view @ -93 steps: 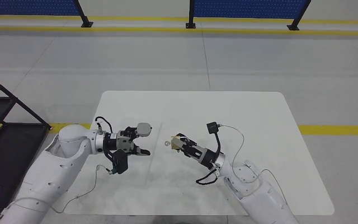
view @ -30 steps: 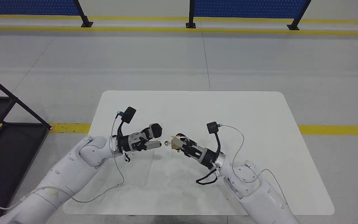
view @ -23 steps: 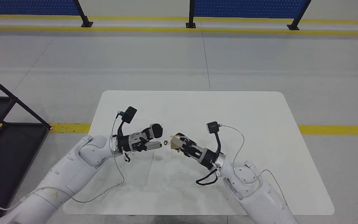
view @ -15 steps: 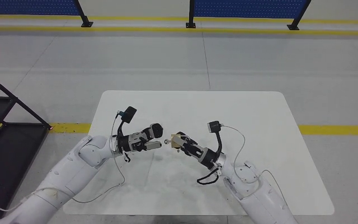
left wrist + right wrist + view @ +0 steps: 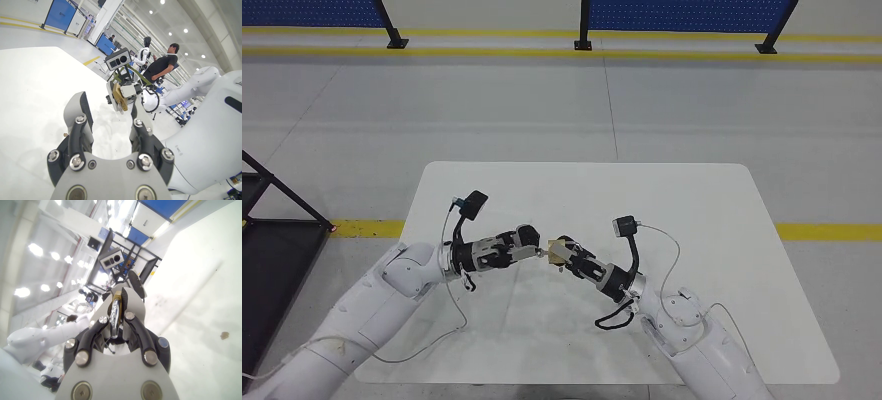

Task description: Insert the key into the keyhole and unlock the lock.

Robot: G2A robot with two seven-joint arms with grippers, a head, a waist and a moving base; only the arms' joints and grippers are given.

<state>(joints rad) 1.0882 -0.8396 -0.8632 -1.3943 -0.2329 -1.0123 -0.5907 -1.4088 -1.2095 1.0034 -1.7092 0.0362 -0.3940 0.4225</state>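
Left gripper is spread wide, nothing between its black ribbed pads, and it points straight at the right gripper. That one is clamped tight on the brass padlock with a silver shackle — held up off the table, keyhole end facing the left gripper. The small silver key sticks out of that end. It sits about level with the left fingertips, though I honestly can't tell if it's between them or just ahead.

In the top view the two grippers meet nose to nose over the white rectangular table, well in from every edge, with tabletop stretching out on all sides. A tiny brown speck lies on the top near the right arm — apart from both grippers. A black metal frame stands on the floor beyond the table's left edge.
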